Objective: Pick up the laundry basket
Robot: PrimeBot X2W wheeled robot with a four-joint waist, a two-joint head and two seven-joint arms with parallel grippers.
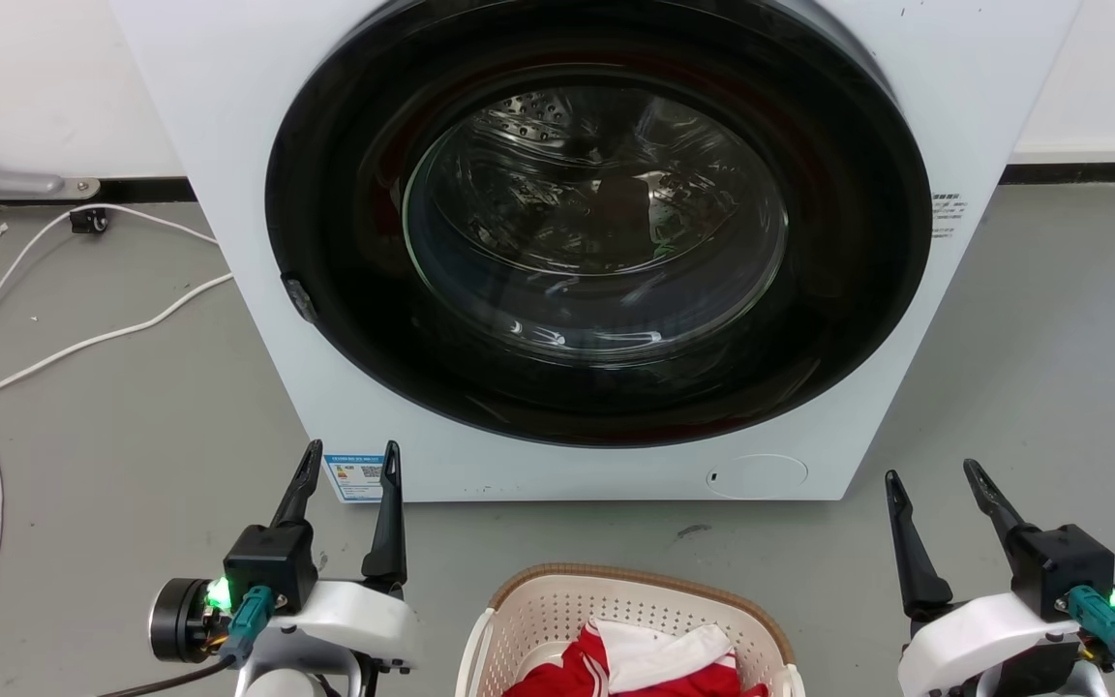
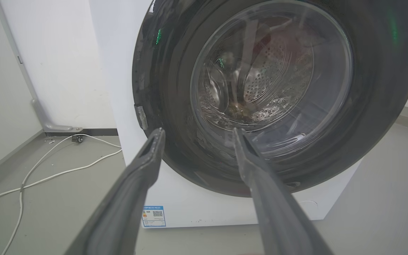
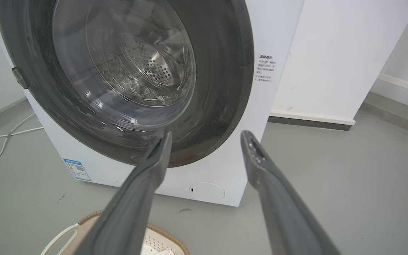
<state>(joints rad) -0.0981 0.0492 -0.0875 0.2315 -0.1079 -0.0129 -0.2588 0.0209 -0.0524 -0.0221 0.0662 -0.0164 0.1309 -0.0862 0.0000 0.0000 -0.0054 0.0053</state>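
Observation:
The laundry basket (image 1: 557,592) is cream with perforated walls and a brown woven-look rim. It sits on the floor at the bottom centre of the head view, red and white clothes inside. Its rim and a white handle (image 3: 57,238) show at the bottom left of the right wrist view. My left gripper (image 1: 349,465) hangs open to the basket's left, above the floor, with nothing between its fingers. My right gripper (image 1: 935,474) stands open to the basket's right, also empty. Both point toward the washing machine; in the wrist views the left gripper (image 2: 197,131) and right gripper (image 3: 207,134) show spread fingers.
A white front-loading washing machine (image 1: 228,116) with a closed round dark door (image 1: 596,223) stands just behind the basket. White cables (image 1: 83,339) trail across the grey floor at the left. A white wall and baseboard run behind; a white column (image 3: 331,60) rises at the right.

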